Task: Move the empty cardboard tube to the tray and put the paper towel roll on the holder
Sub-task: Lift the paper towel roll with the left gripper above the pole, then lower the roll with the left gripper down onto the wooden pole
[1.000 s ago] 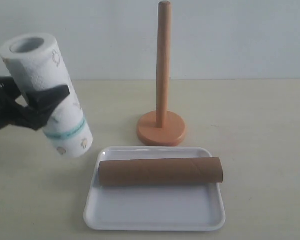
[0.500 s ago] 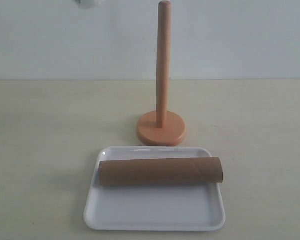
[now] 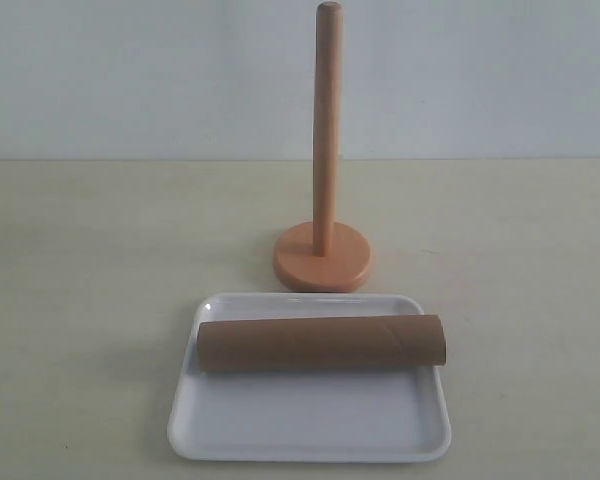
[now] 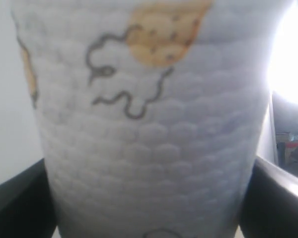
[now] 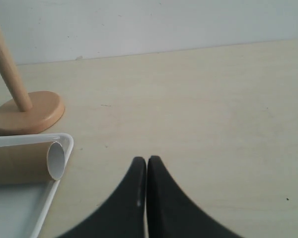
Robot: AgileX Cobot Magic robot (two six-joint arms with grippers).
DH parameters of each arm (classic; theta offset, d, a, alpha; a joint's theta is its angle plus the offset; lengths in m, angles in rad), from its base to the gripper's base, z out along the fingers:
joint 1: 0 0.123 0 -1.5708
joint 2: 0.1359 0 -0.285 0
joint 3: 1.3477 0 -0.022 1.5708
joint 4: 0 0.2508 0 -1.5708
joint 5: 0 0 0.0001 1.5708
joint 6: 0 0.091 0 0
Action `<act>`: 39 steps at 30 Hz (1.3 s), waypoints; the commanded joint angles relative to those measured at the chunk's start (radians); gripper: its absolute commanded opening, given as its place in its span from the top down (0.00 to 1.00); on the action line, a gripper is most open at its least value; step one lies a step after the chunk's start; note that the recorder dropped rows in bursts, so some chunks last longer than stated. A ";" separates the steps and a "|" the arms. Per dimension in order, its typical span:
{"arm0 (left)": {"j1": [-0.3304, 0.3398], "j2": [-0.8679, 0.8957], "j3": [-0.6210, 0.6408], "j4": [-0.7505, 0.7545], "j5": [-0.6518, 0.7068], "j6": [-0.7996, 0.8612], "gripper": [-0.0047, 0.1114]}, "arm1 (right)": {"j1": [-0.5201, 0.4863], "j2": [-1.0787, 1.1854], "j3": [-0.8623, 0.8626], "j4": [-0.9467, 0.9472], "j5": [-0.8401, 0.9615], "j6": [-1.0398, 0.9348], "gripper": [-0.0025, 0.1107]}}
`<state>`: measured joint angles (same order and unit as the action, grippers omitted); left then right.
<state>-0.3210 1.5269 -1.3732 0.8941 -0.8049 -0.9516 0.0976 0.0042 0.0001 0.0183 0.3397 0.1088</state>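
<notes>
The left pincer (image 4: 149, 208), outside the exterior view, clamps the paper towel roll (image 4: 149, 124) by its flanks, so which way the upright holder (image 3: 326, 150) lies from it cannot be told; the right pincer (image 5: 147, 166), closed and empty, hovers near the tray (image 5: 64, 139) where the empty cardboard tube (image 5: 15, 163) lies.
</notes>
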 commanded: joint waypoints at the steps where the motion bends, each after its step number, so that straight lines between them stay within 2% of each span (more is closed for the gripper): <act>1: -0.017 0.050 -0.043 -0.023 0.018 0.010 0.92 | -0.006 -0.004 0.000 -0.003 -0.006 0.001 0.98; 14: -0.017 0.162 -0.116 -0.022 0.015 0.052 0.92 | -0.006 -0.004 0.000 -0.003 -0.006 0.001 0.98; 29: -0.021 0.224 -0.116 -0.012 0.009 0.051 0.92 | -0.006 -0.004 0.000 -0.003 -0.006 0.001 0.98; 35: -0.029 0.222 -0.116 -0.052 -0.016 0.066 0.92 | -0.006 -0.004 0.000 -0.003 -0.006 0.001 0.98; 39: -0.029 0.227 -0.116 0.011 0.021 0.053 0.92 | -0.006 -0.004 0.000 -0.003 -0.006 0.001 0.98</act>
<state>-0.3446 1.7615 -1.4798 0.8867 -0.7913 -0.8952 0.0976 0.0042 0.0001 0.0183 0.3397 0.1088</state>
